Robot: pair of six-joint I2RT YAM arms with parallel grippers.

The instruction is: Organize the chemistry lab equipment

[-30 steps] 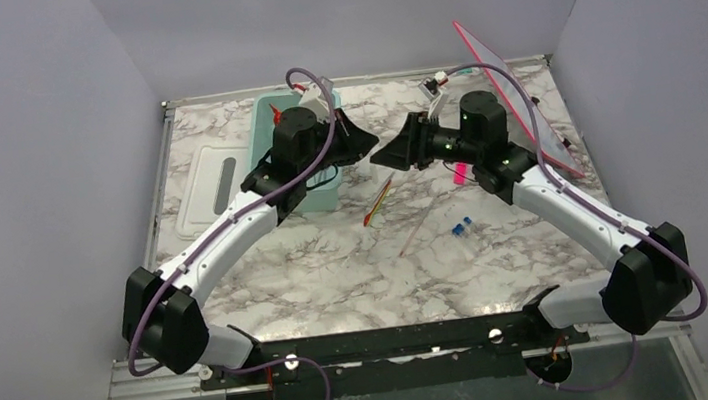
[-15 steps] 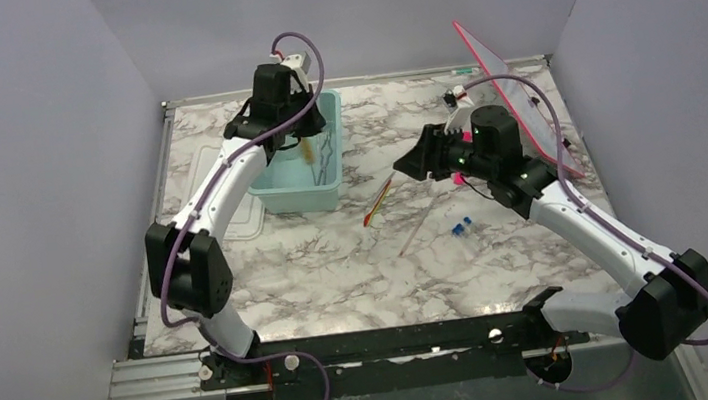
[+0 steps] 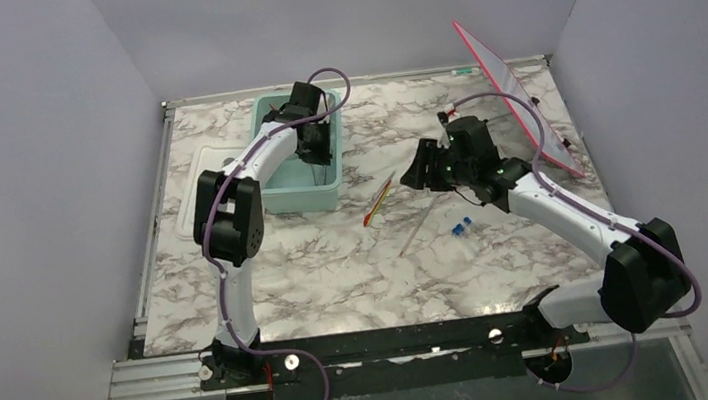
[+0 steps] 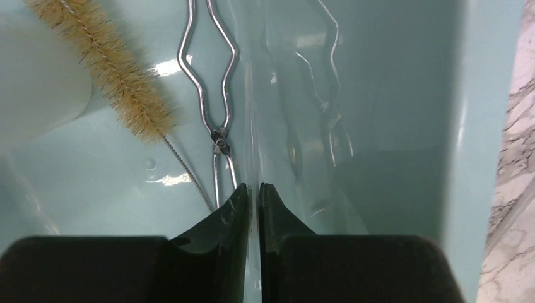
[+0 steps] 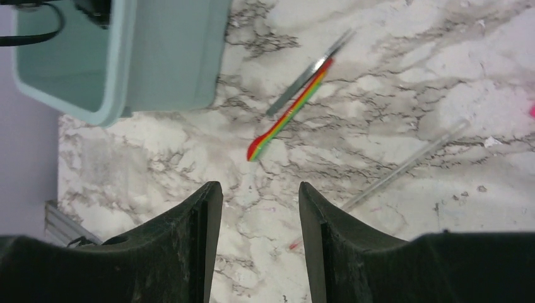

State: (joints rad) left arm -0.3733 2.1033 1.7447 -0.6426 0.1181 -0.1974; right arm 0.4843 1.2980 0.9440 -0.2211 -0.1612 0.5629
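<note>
My left gripper (image 3: 316,149) is down inside the teal tub (image 3: 300,204). Its fingers (image 4: 233,208) are shut to a hairline gap (image 4: 252,189), pinching what looks like a thin clear rod (image 4: 251,126) that runs along the tub wall. Wire metal tongs (image 4: 211,82) and a pale translucent bottle (image 4: 31,69) lie in the tub. My right gripper (image 3: 417,168) is open and empty above the table (image 5: 260,189). Another thin clear rod (image 3: 420,223) lies there and also shows in the right wrist view (image 5: 404,167). Two tiny blue-capped vials (image 3: 462,227) lie nearby.
A bristle brush (image 4: 107,63) lies in the tub. A rainbow-coloured stick (image 5: 290,113) and a grey stick (image 5: 309,72) lie between the tub and my right gripper. The white lid (image 3: 190,193) lies left of the tub. A pink-edged panel (image 3: 520,105) leans at the right.
My left gripper left the meeting point at the table's middle, swung over to the tub and dropped into it. My right gripper drew back and came lower over the table.
</note>
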